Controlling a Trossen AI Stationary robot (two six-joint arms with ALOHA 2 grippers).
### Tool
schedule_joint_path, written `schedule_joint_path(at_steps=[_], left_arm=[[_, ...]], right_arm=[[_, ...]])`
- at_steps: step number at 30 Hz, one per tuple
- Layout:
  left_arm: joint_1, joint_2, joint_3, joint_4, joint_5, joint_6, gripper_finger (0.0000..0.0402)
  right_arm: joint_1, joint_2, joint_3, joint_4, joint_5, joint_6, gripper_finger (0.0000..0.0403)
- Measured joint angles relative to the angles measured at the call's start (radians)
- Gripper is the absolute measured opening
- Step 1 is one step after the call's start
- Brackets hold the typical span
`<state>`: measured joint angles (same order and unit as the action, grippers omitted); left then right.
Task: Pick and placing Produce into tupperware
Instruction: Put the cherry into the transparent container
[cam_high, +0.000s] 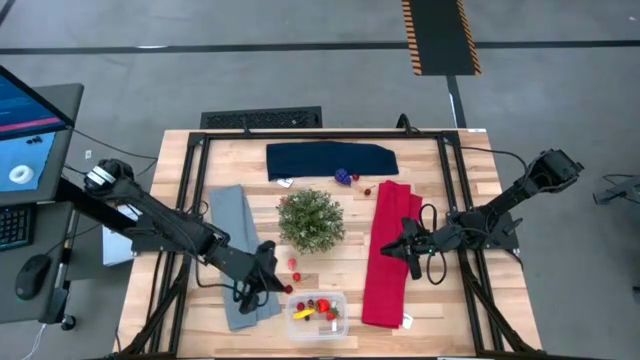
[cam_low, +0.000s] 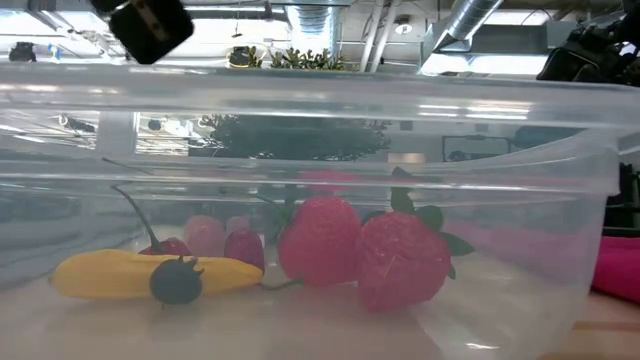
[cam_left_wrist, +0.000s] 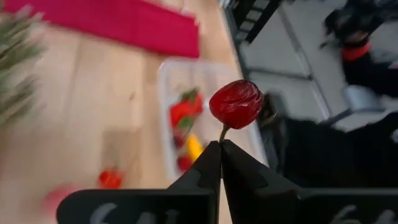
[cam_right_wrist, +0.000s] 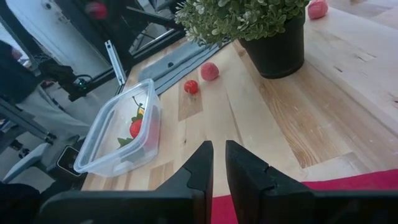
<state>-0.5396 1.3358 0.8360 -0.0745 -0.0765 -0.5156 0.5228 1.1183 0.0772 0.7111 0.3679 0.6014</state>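
The clear tupperware (cam_high: 318, 316) stands near the table's near edge and holds two strawberries (cam_low: 320, 240), a yellow piece (cam_low: 120, 275) and a dark berry (cam_low: 177, 280). My left gripper (cam_high: 268, 275) hovers just left of it, over the grey cloth's edge, shut on a red cherry (cam_left_wrist: 236, 102). Two loose red berries (cam_high: 294, 268) lie on the wood between the plant and the tupperware. A purple grape cluster (cam_high: 342, 177) and a red berry (cam_high: 367, 190) lie by the navy cloth. My right gripper (cam_right_wrist: 219, 152) waits over the red cloth with a narrow gap between its fingers, holding nothing. My left gripper pinches the cherry's thin stem (cam_left_wrist: 222, 132) between its two fingertips, only at their free ends. The red fruit stands out beyond the fingertips, lifted clear of the table, with the tupperware (cam_left_wrist: 168, 87) below and beyond it.
A bushy green potted plant (cam_high: 311, 220) stands mid-table. A grey cloth (cam_high: 238, 250) lies on the left, a navy cloth (cam_high: 330, 160) at the far side, and a red cloth (cam_high: 390, 260) on the right. Bare wood shows between the plant and the tupperware.
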Motion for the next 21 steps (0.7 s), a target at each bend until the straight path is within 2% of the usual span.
schedule_joint_path(at_steps=[5,8,11,17,21], left_arm=[[0.000,0.143,0.000,0.211,0.109,0.029,0.0000],[0.001,0.214,0.000,0.259,0.154,0.030,0.0000],[0.002,0.263,0.007,0.246,0.153,0.021,0.0000],[0.002,0.320,0.077,0.110,0.127,-0.048,0.0000],[0.002,0.320,0.115,0.118,0.169,-0.016,0.0009]], right_arm=[[0.000,0.000,0.000,0.000,0.000,0.000,0.0065],[0.000,0.000,0.000,0.000,0.000,0.000,0.0065],[0.000,0.000,0.000,-0.001,0.000,0.000,0.0065],[0.000,0.000,0.000,-0.007,0.000,-0.004,0.0065],[0.000,0.000,0.000,-0.007,0.000,-0.007,0.0065]])
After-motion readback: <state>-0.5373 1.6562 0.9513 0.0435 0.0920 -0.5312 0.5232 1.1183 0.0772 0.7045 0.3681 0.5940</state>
